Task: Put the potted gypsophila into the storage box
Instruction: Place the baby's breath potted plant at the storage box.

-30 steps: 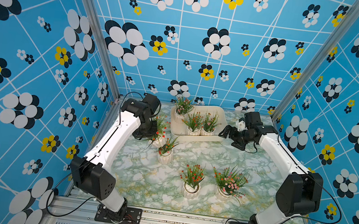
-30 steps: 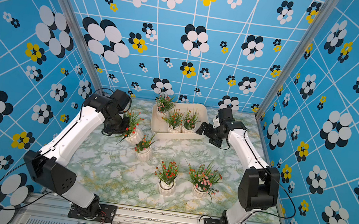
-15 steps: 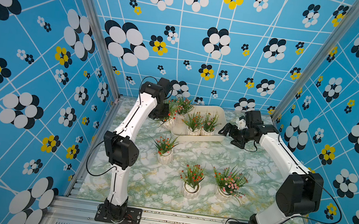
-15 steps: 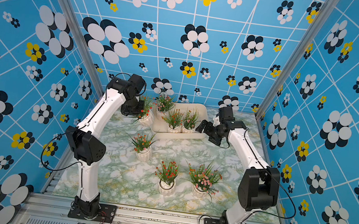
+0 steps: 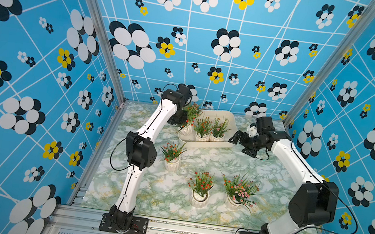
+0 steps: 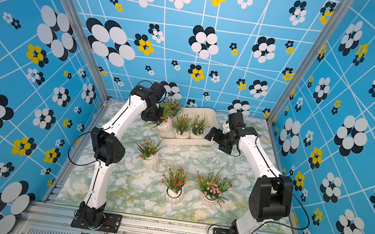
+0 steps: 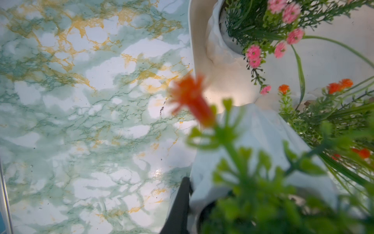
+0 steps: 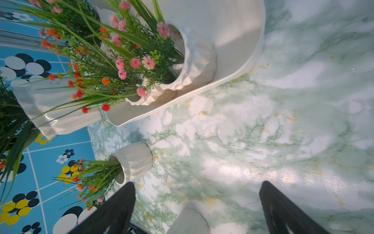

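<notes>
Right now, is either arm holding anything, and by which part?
The left gripper holds the potted gypsophila by the pot's upper wall near its rim, at the storage box's edge. The right gripper, jaws open, holds nothing.

Both top views look down from high above the 6 o'clock edge of the table [image 5: 225, 162], facing the back wall [image 5: 214, 52]. They are far off and share almost the whole scene, with the storage box [image 5: 212, 146] at 12 o'clock. The left wrist camera is at 11 o'clock, very close to the potted gypsophila [image 7: 263, 131], looking down. The right wrist camera is at 2 o'clock, low, facing 9 o'clock. Both wrist views share the storage box.
</notes>
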Tool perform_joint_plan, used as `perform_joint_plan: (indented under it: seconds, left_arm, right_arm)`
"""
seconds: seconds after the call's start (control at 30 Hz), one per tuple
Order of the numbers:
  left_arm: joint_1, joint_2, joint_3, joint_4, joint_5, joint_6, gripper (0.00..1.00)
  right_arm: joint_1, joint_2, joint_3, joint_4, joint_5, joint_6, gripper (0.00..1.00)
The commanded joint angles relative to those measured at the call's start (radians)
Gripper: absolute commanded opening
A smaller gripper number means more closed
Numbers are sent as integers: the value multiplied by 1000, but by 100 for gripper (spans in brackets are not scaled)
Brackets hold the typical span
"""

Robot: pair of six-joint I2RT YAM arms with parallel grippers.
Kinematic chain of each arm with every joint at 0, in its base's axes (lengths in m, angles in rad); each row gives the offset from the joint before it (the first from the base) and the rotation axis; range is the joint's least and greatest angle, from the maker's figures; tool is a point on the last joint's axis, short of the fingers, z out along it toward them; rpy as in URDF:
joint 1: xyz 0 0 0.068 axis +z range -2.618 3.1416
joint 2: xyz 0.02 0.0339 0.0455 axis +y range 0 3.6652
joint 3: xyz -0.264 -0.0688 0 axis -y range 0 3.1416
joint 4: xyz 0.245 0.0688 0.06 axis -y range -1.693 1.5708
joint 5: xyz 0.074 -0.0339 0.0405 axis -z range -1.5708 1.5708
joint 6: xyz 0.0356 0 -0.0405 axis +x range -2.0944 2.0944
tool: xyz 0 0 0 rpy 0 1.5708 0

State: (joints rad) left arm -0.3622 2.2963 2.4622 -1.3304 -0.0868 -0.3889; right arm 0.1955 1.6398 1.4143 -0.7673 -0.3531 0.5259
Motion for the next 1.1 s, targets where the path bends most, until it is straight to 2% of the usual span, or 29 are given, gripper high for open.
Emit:
perform_joint_plan:
  seconds: [0.0, 0.23, 1.07]
  left_arm:
    - [-10, 21, 47, 52, -22, 21, 0]
    - [-11, 68, 50, 46, -22, 40, 0]
    - [-62, 208, 83, -46, -130, 147, 0]
  right_arm:
    - [-4, -35, -23, -41, 25, -30, 98]
    - [-4, -37, -48, -36, 29, -30, 99]
    - [-4, -45, -127, -14, 60, -35, 99]
